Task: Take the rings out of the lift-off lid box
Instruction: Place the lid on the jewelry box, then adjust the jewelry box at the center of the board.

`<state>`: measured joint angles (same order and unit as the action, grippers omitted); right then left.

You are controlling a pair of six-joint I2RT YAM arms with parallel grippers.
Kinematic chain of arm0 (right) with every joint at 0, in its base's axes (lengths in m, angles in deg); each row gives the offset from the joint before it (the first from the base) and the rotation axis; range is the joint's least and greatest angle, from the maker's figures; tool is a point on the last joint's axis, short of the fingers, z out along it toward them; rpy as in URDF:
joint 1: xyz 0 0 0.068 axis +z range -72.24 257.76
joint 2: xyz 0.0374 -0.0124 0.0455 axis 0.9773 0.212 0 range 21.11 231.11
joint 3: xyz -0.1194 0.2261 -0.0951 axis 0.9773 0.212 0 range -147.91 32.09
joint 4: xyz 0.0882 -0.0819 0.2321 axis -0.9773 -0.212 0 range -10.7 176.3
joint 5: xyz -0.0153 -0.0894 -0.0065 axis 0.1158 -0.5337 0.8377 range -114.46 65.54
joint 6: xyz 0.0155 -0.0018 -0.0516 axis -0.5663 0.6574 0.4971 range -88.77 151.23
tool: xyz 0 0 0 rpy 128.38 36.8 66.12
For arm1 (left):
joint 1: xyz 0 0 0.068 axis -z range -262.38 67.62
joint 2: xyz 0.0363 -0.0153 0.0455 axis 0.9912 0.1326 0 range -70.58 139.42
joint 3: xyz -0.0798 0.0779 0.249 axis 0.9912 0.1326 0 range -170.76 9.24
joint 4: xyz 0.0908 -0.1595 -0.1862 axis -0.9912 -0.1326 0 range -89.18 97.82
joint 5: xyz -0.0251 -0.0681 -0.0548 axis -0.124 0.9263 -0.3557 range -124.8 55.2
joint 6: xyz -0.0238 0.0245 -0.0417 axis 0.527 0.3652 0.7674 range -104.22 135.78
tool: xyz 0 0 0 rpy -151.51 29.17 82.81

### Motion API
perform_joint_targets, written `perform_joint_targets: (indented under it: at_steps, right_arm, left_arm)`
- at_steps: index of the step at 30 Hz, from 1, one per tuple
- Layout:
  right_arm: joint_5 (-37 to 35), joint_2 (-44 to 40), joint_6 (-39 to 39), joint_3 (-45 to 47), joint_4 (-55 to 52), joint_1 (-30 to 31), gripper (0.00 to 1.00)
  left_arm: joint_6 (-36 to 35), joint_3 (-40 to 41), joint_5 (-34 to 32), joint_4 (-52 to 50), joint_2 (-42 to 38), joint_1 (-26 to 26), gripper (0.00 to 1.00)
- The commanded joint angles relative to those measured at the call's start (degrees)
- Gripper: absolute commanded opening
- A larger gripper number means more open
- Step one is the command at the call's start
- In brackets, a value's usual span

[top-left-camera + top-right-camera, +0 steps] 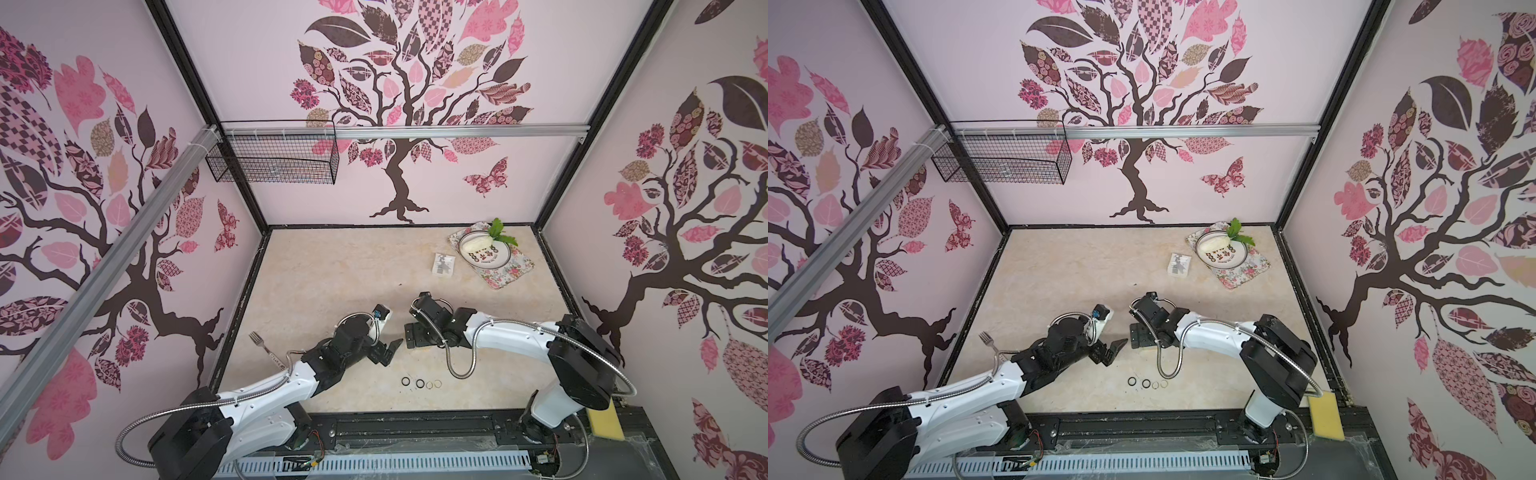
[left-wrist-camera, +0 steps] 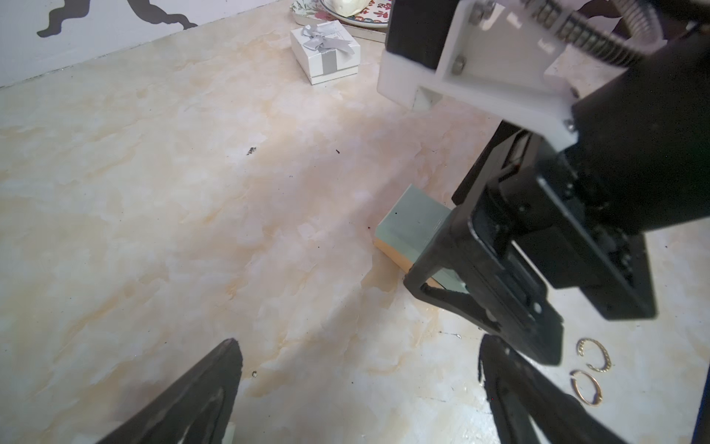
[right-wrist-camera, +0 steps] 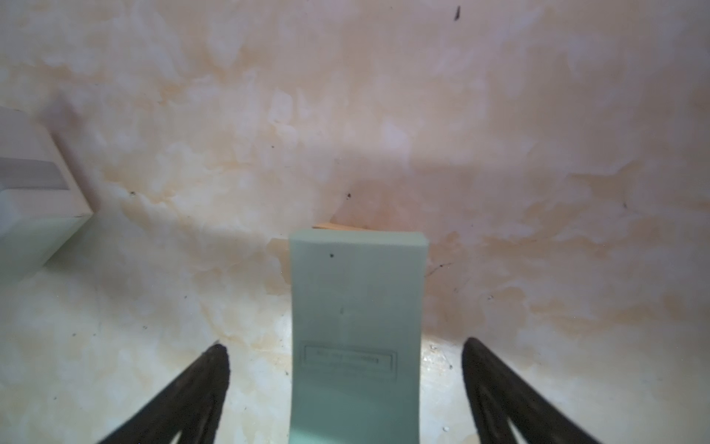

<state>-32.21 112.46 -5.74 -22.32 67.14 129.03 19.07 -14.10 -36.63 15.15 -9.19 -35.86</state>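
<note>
Four small rings (image 1: 421,383), two thick black and two thin pale gold, lie in a row near the front edge of the beige marbled surface (image 1: 332,274), apart from both arms. The right hand (image 3: 344,343) stands wide around a pale green rectangular box (image 3: 357,300), with gaps on either side. The left hand (image 2: 359,340), also wide and holding nothing, is just beside it. Bare room spreads behind, toward a white ribboned gift box (image 1: 444,264).
</note>
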Motion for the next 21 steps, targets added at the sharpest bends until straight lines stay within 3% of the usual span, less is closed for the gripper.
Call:
perform_joint_targets:
  at_steps: [1,6,9,12,21]
  right_arm:
    - [0.8,-6.1,0.2,-1.5,-1.1,-0.4,1.0]
    - [12.1,-16.3,0.3,9.6,10.0,-5.4,1.0]
    - [16.8,-21.0,-0.9,16.1,15.9,-8.3,1.0]
    - [18.0,-22.5,-1.1,18.4,16.3,-8.9,0.99]
    - [21.3,-21.9,-3.2,22.6,22.6,-8.9,0.99]
  left_arm:
    - [-0.2,0.9,0.6,-0.5,-0.3,-0.2,0.98]
    - [-0.8,-0.8,3.4,-3.3,0.6,0.2,0.98]
    - [-1.4,-2.0,0.9,-4.5,2.0,3.4,0.98]
    - [-1.8,-4.0,-1.6,-5.8,5.0,7.0,0.98]
    - [1.2,-6.3,-1.8,-3.8,11.3,7.4,0.98]
